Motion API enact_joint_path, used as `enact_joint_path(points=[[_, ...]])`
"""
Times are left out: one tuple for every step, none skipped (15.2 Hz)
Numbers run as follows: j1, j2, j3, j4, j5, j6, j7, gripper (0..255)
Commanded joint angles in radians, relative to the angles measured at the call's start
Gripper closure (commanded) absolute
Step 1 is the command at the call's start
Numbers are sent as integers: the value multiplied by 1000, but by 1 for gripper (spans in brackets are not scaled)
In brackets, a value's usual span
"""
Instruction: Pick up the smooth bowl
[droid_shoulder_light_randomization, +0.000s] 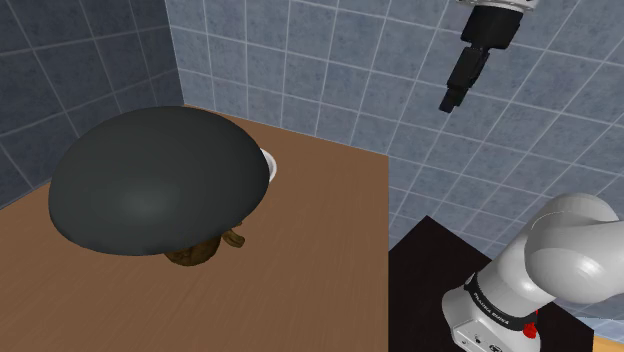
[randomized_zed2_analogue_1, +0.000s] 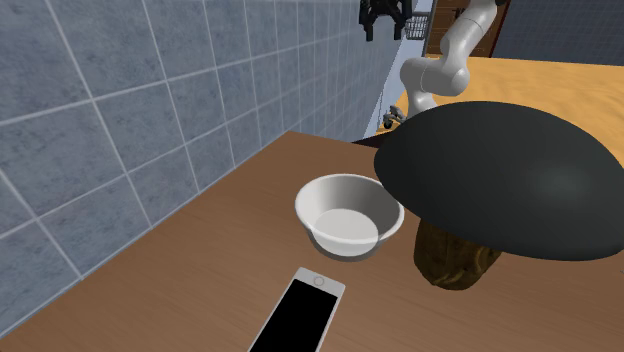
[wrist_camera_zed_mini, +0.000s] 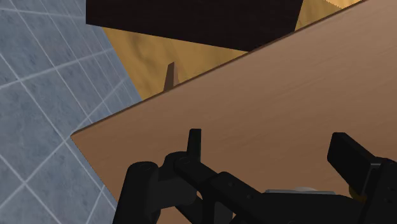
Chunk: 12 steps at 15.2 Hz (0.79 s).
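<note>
Hovering fingers (droid_shoulder_light_randomization: 452, 98) are well apart from bowl (randomized_zed2_analogue_1: 350, 215).

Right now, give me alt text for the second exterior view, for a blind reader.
A white bowl sits upright on a brown table, beside a dark dome on a brown base; a black-screened phone lies nearer the camera. The white arm stands far behind, gripper high.

Dark dome (droid_shoulder_light_randomization: 155, 185) over a brown lumpy base (randomized_zed2_analogue_1: 455, 260), a black-screened phone (randomized_zed2_analogue_1: 300, 315) nearby, all on a brown table (droid_shoulder_light_randomization: 320, 250)
</note>
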Motion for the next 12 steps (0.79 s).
enact_joint_path(points=[[0,0,0,0,0,0,0,0],[2,18,8,-11,13,32,12,0],[4,37,16,-21,26,63,23,0],[6,57,25,-29,39,95,34,0],[8,79,33,-36,51,127,45,0],[11,101,41,-42,63,158,55,0],[13,125,49,-46,75,190,65,0],[16,150,57,-48,87,221,74,0],[19,175,64,-50,98,252,84,0],[21,202,72,-50,109,283,92,0],[24,230,80,-48,120,313,101,0],[27,259,87,-45,131,343,109,0]])
